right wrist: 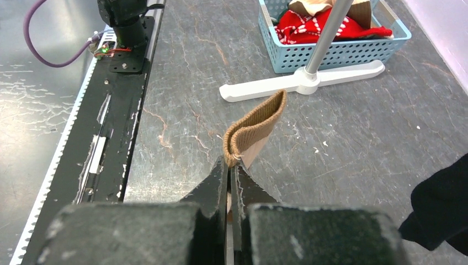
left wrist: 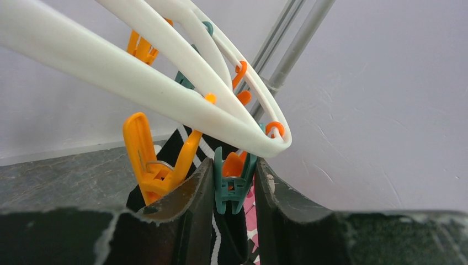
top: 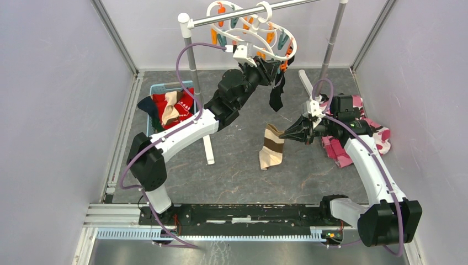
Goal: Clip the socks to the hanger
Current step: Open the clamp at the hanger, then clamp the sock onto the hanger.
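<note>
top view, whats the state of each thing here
hanger, hung on the rack
dark sock, hanging below the hanger
tan sock, pinched at one end
left gripper, shut on teal clip
right gripper, shut on tan sock
basket, holding socks

Hanger (left wrist: 138, 83) on the rack pole (top: 243, 15) at the back, hanging sock (top: 276, 98) below it, basket (top: 165, 87) holding socks (top: 171, 107) at left, second sock (top: 270, 152) mid-tabletop (top: 248, 176), cloth (top: 381, 135) at right.

1 high, wide view from above and behind; 2 close wrist views, with hanger (left wrist: 138, 83) in the left one and tan sock (right wrist: 256, 124) in the right one.
</note>
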`<state>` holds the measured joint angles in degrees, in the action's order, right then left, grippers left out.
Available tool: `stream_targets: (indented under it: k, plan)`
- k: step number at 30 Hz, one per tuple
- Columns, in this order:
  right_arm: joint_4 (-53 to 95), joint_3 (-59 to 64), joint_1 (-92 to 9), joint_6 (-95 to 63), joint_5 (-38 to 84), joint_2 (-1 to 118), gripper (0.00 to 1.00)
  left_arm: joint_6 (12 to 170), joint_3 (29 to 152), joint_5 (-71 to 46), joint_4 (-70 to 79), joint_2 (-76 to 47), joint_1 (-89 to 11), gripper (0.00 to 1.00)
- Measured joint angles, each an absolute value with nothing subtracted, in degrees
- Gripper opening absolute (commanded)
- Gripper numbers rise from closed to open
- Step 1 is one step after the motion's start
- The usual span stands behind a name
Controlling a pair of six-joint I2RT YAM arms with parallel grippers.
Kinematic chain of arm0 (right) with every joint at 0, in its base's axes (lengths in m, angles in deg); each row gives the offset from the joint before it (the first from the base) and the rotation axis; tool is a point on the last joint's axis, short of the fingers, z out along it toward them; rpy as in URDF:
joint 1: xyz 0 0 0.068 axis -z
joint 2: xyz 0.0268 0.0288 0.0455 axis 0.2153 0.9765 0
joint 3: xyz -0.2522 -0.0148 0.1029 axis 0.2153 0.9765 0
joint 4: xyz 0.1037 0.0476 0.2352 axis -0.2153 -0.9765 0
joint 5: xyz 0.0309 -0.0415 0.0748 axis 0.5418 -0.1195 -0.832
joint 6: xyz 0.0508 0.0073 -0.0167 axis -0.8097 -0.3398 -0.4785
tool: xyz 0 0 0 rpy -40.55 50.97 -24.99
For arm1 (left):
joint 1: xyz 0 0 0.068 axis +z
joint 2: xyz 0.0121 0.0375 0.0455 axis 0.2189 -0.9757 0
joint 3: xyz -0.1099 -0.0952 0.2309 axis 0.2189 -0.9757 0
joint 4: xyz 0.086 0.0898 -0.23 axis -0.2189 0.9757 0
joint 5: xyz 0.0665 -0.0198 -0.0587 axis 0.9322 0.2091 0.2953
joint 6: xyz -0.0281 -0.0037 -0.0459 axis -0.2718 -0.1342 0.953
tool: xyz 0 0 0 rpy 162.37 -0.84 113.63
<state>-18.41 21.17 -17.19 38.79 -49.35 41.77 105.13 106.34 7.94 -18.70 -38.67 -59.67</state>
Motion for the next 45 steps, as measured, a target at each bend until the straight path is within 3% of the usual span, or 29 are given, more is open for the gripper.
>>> stream_targets:
  k: [7, 16, 28, 45]
  plan:
    - [-16.7, 20.9, -17.2, 35.0, -44.7, 41.8, 0.0, 104.5, 106.9, 9.7, -16.9, -38.6, -60.3, 0.02]
    - [-4.8, 14.9, -18.2, 18.9, -34.4, 41.8, 0.0, 104.3, 107.1, 12.3, -12.0, -36.0, -60.4, 0.02]
    - [6.2, 9.3, -24.9, 1.3, -19.0, 43.3, 0.0, 104.3, 107.8, 14.8, -7.7, -34.0, -60.7, 0.02]
    - [10.5, 8.6, -39.0, -10.5, -8.7, 46.5, 0.0, 104.3, 107.8, 15.1, -6.2, -33.5, -60.7, 0.02]
